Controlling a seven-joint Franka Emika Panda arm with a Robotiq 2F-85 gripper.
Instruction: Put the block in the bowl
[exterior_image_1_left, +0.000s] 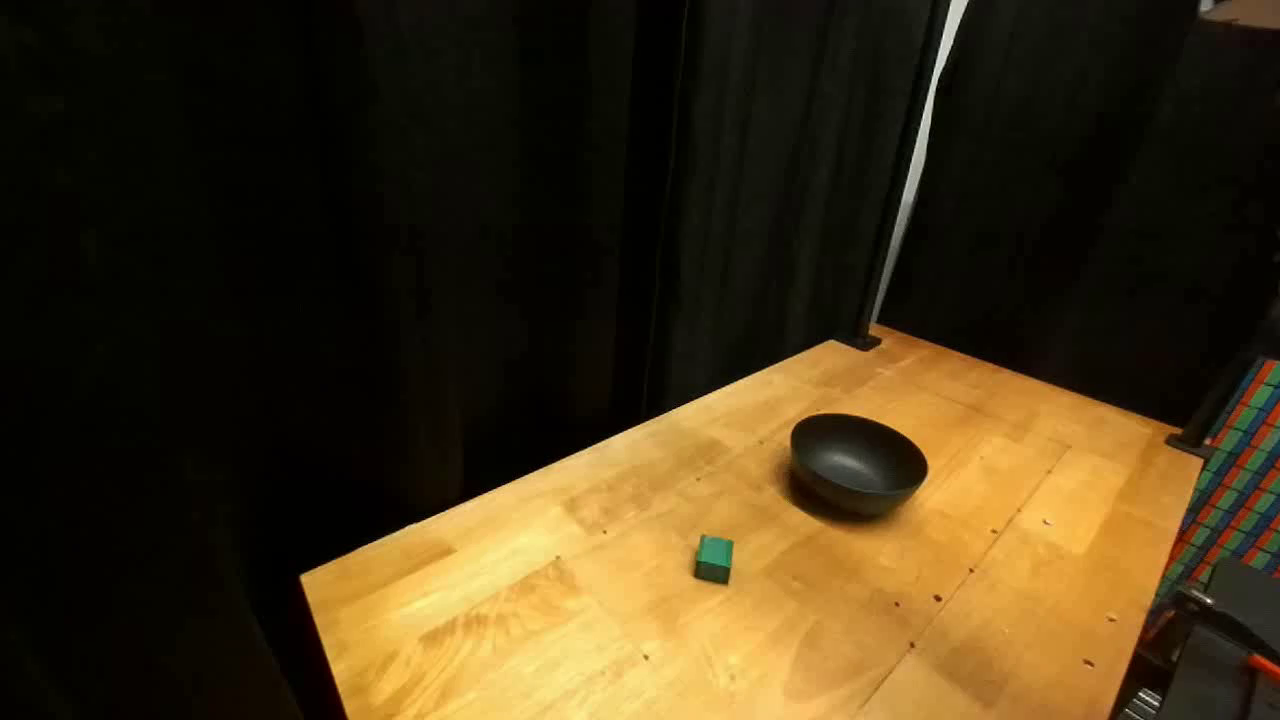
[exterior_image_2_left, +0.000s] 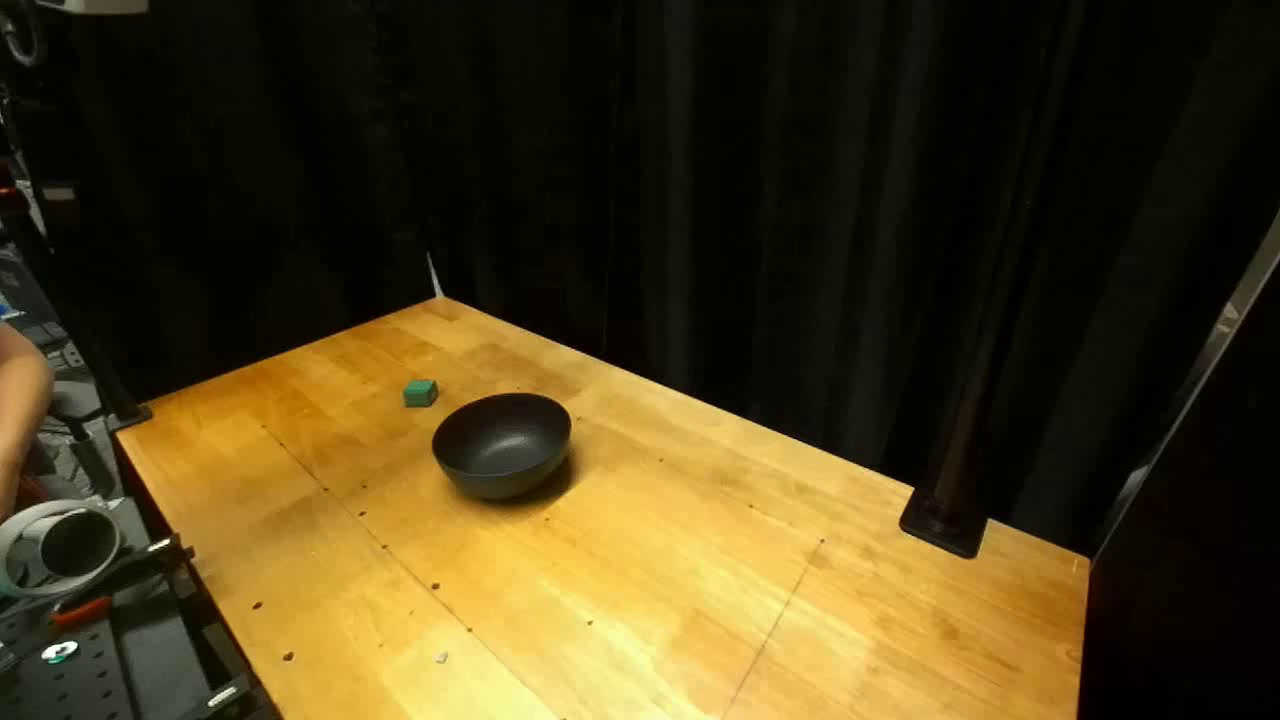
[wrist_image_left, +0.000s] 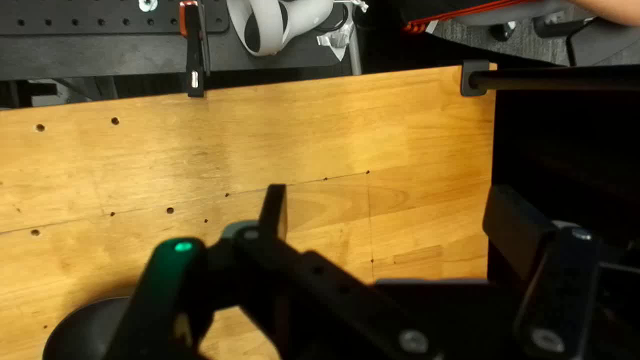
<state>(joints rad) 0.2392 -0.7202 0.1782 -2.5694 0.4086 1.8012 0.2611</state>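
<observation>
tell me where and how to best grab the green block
Probably pinch the green block by two opposite upright sides, coming straight down from above. It rests flat on the tabletop with its top uncovered, its faces look flat, and in both exterior views it stands apart from the bowl, so there should be room around it.

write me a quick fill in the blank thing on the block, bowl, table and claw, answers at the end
In both exterior views, the block is coloured ____.
Of the block and the bowl, the ____ is the wider.
The table under them is made of ____.
In the wrist view, the claw is ____, not shut.

Missing words: green; bowl; wood; open.
</observation>
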